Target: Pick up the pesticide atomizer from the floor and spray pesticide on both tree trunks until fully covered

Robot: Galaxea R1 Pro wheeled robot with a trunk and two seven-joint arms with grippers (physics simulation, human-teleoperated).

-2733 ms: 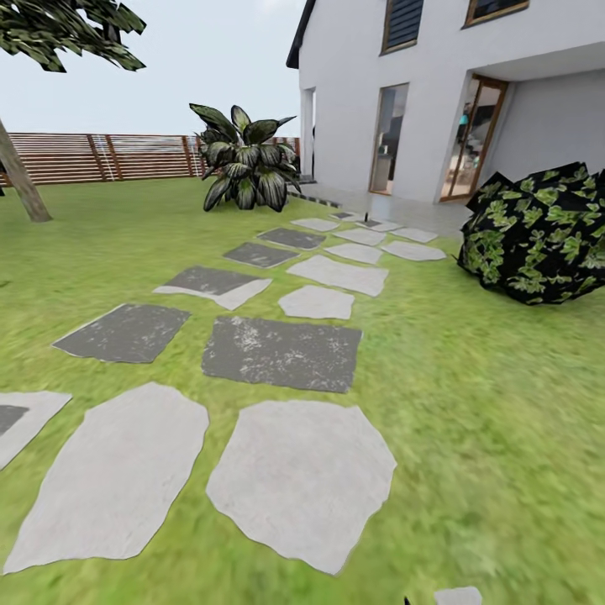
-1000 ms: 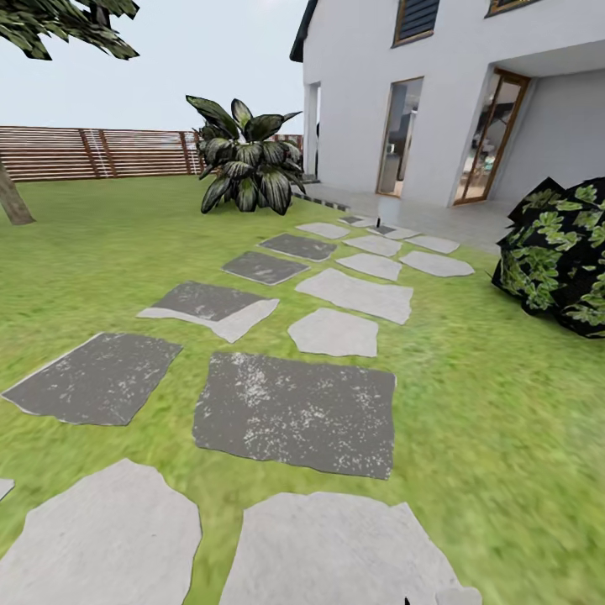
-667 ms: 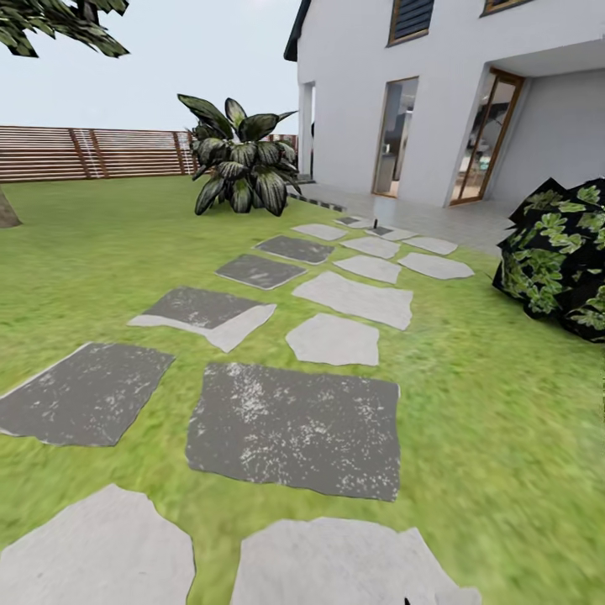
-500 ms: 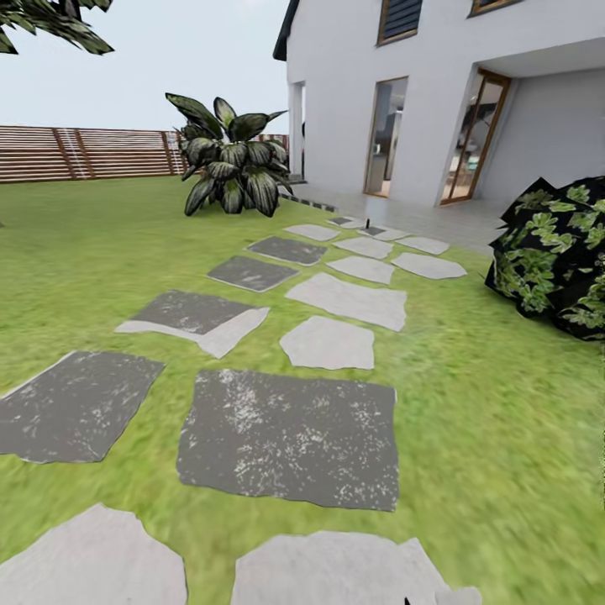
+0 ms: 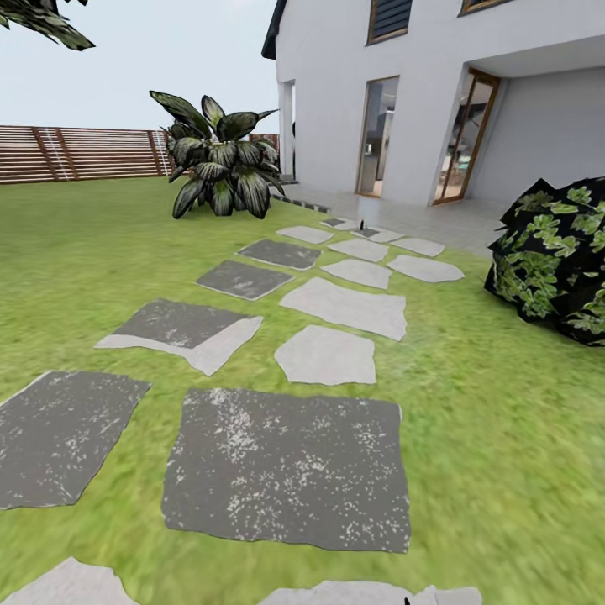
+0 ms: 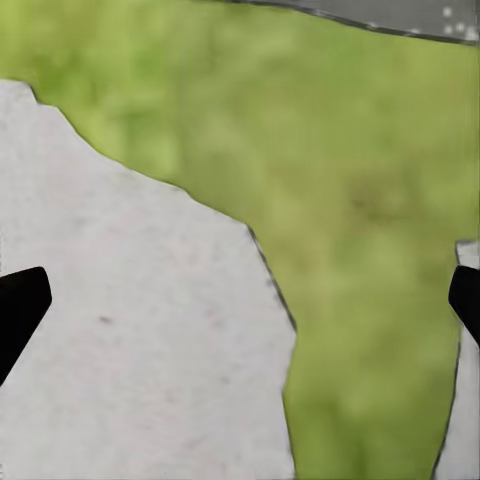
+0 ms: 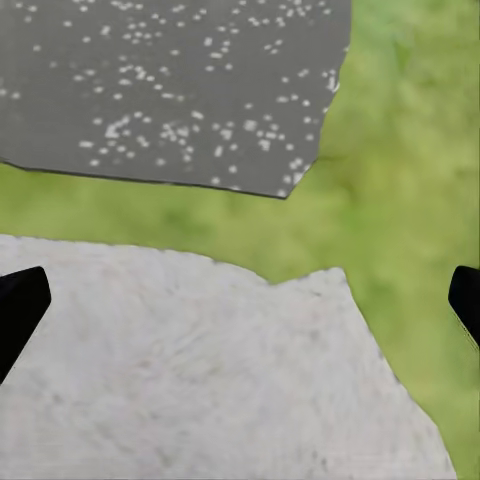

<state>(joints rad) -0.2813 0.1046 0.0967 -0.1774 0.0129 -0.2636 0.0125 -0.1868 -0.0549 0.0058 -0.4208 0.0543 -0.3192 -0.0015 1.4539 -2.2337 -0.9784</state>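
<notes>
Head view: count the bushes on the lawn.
2. A broad-leaved striped bush stands near the corner of the white house; a dark leafy bush sits at the right edge, partly cut off. More may lie out of frame.

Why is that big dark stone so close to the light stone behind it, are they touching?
Apart. The head view shows a strip of grass between the big dark stone and the light stone behind it.

Broad-leaved striped bush [image 5: 217, 160] stands just left of the house's near corner. Dark shrub with pale green leaves [image 5: 555, 252] sits right of the house's glass door [image 5: 458, 139]. Small dark object [image 5: 362, 224] stands upright before the house, too small to identify.
</notes>
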